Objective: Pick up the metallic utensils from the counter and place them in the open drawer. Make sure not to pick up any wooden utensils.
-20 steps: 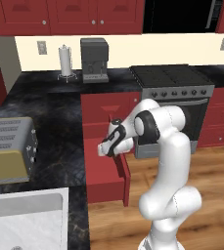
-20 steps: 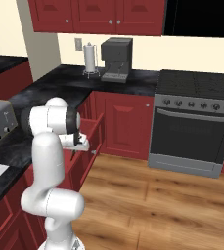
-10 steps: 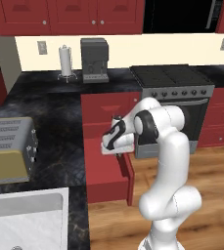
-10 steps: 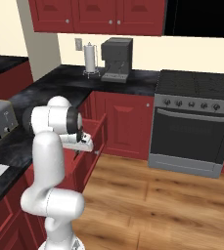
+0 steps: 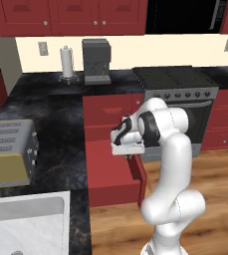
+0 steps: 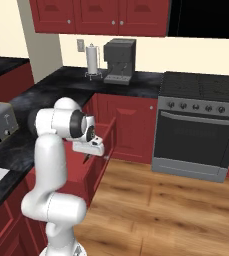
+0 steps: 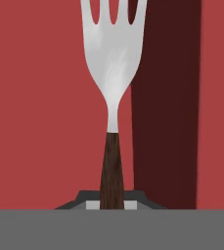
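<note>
The fork [image 7: 114, 68] stands straight out from the gripper [image 7: 111, 200], which is clenched on its dark brown handle, silver tines pointing away. Behind it is the red inside of the open drawer [image 5: 110, 174], under the gripper [image 5: 130, 155].

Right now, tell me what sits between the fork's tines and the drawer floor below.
Nothing: in the hand view the fork, held in the shut claw, hangs over bare red drawer interior, with a dark shadow band beside it.

silver fork [image 7: 114, 73] with dark brown handle, tines pointing away, over the red open drawer [image 5: 110, 177].
</note>
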